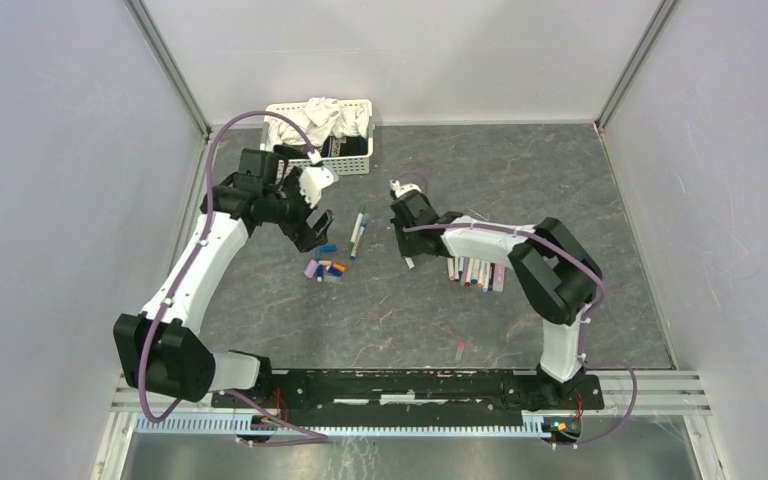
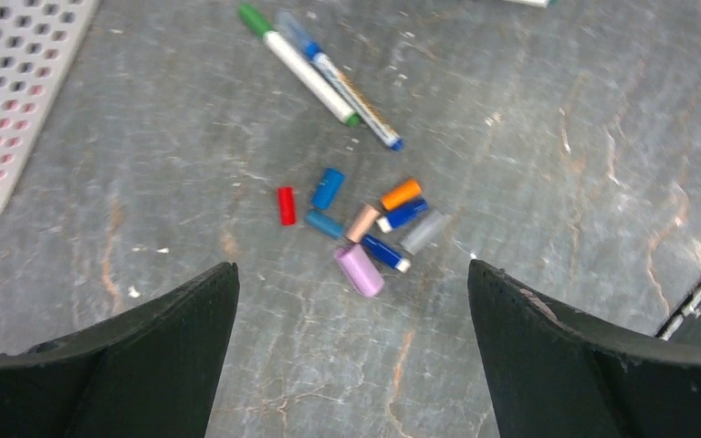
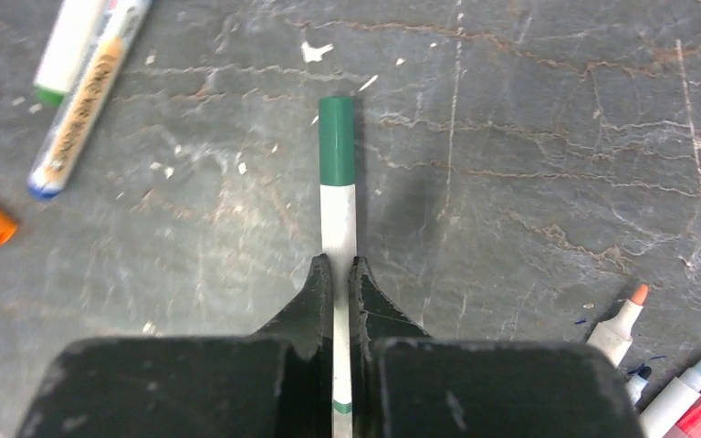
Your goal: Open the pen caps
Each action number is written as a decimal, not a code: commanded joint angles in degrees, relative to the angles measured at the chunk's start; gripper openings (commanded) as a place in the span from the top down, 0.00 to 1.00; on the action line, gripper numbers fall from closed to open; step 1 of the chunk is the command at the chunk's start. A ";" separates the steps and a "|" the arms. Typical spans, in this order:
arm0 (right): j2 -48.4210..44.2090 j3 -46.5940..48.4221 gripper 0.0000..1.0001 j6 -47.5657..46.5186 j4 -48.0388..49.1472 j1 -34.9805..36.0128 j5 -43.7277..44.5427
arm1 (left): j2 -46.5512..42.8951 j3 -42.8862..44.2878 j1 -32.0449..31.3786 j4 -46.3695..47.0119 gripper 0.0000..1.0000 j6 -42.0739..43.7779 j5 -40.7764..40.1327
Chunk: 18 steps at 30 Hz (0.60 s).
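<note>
My right gripper [image 3: 338,266] is shut on the white barrel of a pen [image 3: 338,224] lying on the mat, and the pen's green cap [image 3: 336,141] sticks out ahead of the fingertips. From above, that gripper [image 1: 404,240] is near the table's middle. My left gripper [image 2: 351,266] is open and hovers over a heap of loose pen caps: red [image 2: 286,205], blue [image 2: 328,188], orange [image 2: 401,193], lilac [image 2: 359,270] and grey [image 2: 423,231]. Nothing is between its fingers. The top view shows it [image 1: 310,230] just above that heap [image 1: 325,268].
Two capped pens [image 1: 358,230], one green [image 2: 301,66] and one blue [image 2: 347,87], lie beyond the caps. A row of uncapped pens [image 1: 477,272] lies under the right forearm. A white basket of cloths [image 1: 320,135] stands at the back left. A small pink piece [image 1: 460,349] lies near the front.
</note>
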 commanded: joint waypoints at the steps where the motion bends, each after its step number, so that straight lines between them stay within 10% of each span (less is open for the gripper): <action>1: -7.86 -1.80 1.00 -5.47 6.12 -2.32 -18.60 | -3.81 -4.05 0.19 -2.46 0.00 10.07 10.28; 10: -12.79 -4.58 1.00 -4.45 10.93 -5.08 -57.49 | -3.84 -6.98 -0.37 -10.89 0.00 27.88 20.54; 18: -11.94 -4.57 1.00 -5.21 11.65 -3.21 -70.80 | -2.50 -6.84 -1.45 -14.22 0.06 35.07 22.43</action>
